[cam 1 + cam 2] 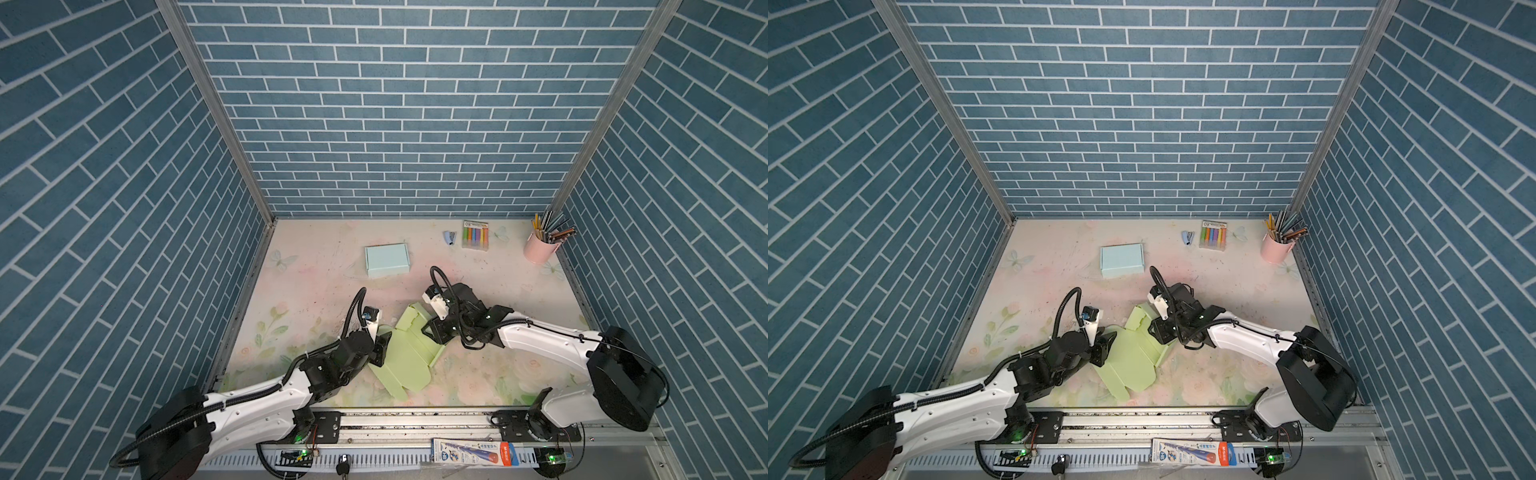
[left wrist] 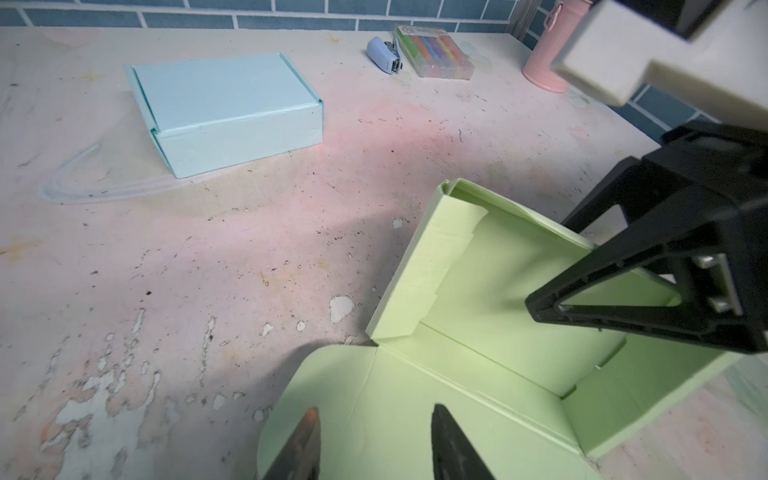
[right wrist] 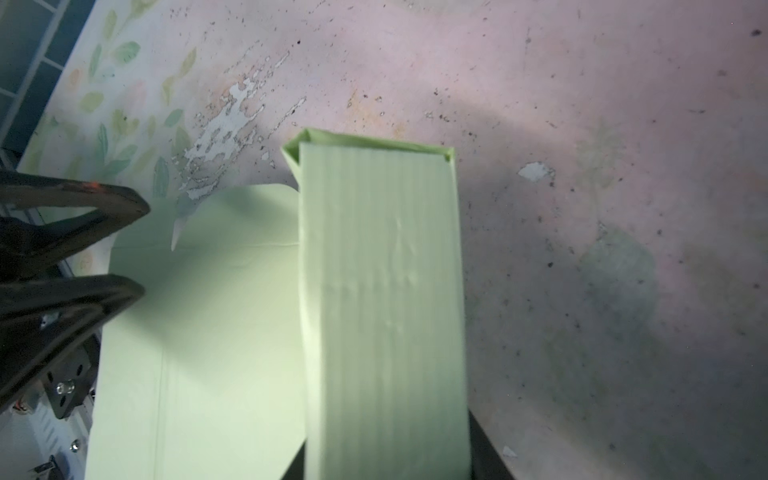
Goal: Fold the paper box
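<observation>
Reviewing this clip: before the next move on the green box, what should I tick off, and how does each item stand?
1. The left gripper open and empty above the rounded flap: ok.
2. The right gripper straddling the raised side wall: ok.
3. Its pinch on that wall firm: cannot tell.
4. The side wall upright on the green box: ok.
5. The lid panel folded over: not ok, it lies flat on the table.
6. The closed blue box apart from both arms: ok.
</observation>
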